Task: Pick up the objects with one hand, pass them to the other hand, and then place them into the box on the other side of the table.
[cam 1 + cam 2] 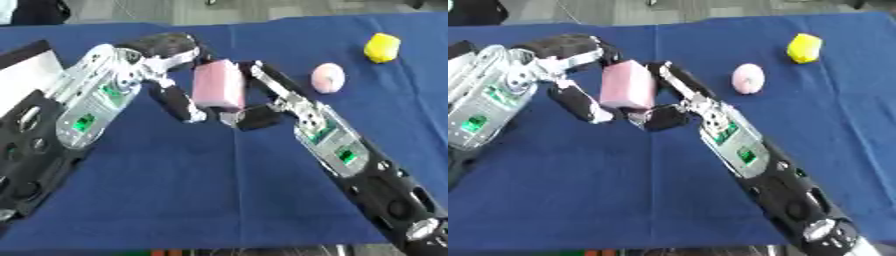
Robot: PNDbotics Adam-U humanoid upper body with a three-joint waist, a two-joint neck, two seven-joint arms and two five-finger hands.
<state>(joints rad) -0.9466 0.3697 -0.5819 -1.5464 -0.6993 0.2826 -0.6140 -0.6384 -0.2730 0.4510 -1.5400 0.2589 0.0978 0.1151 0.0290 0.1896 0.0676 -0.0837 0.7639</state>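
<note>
A pink rectangular block (219,85) is held upright above the blue table, between my two hands. My left hand (144,67) comes in from the left, its fingers curled over the block's top left and its thumb against the lower left side. My right hand (289,102) reaches up from the lower right, with fingers along the block's right edge and the thumb tucked under its bottom. A white box (26,70) with a dark rim shows at the left edge, partly hidden by my left arm.
A pale pink egg-shaped object (328,77) lies on the blue cloth (201,190) right of the hands. A yellow object (382,47) sits further back right. The table's front edge runs along the bottom of the view.
</note>
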